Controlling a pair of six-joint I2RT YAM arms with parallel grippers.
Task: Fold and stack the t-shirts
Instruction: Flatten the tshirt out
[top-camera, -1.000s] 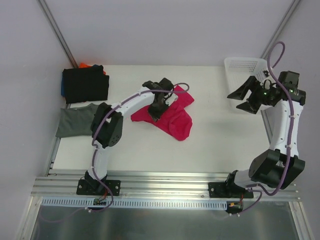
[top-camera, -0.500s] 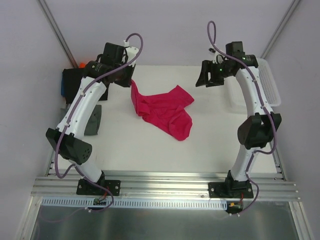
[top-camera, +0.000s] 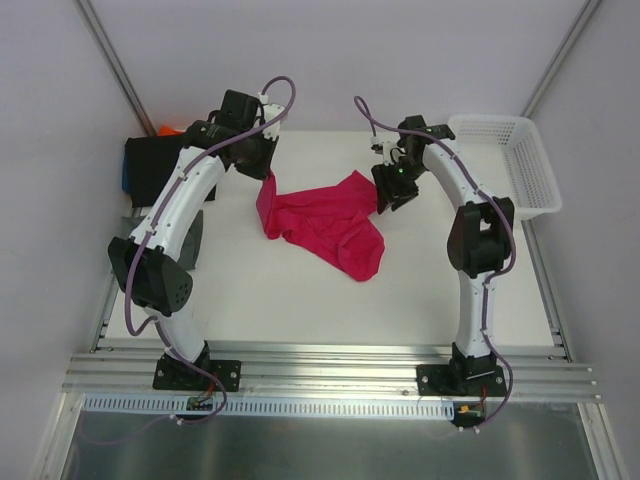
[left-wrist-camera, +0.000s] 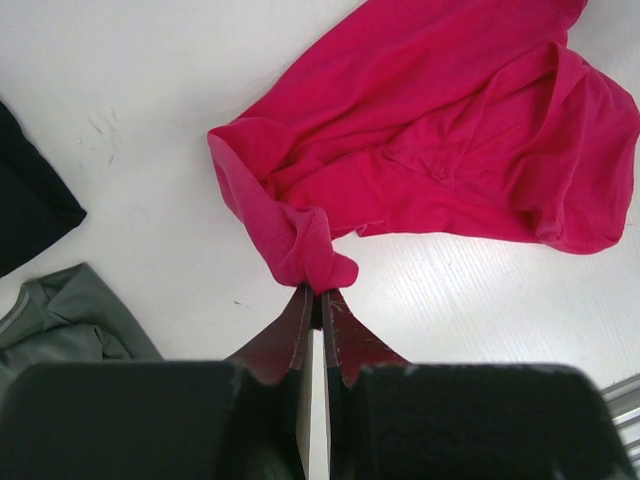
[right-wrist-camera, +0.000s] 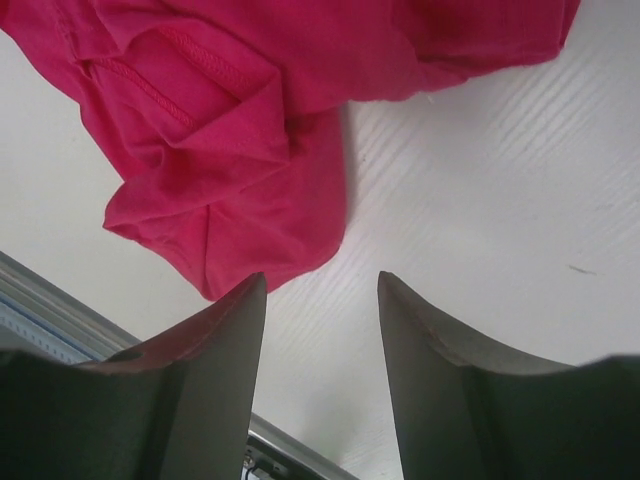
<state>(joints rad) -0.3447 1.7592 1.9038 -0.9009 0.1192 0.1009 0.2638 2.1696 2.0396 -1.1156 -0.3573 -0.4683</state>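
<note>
Our left hand (left-wrist-camera: 318, 296) pinches shut on one bunched corner of the crimson t-shirt (left-wrist-camera: 440, 120), which spreads ahead and rightward across the desk (left-wrist-camera: 150, 90). Our right hand (right-wrist-camera: 322, 290) hangs parted and empty, with the opposite hem just ahead-left of it, so it is nearer that side.

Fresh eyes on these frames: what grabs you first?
A crumpled crimson-pink cloth t-shirt sprawls in the middle of the white table, the one loud colour there. The left gripper is shut on a pinched corner at its left end, and the right gripper hangs open beside its right edge. A white plastic mesh basket sits at the far right corner.
</note>
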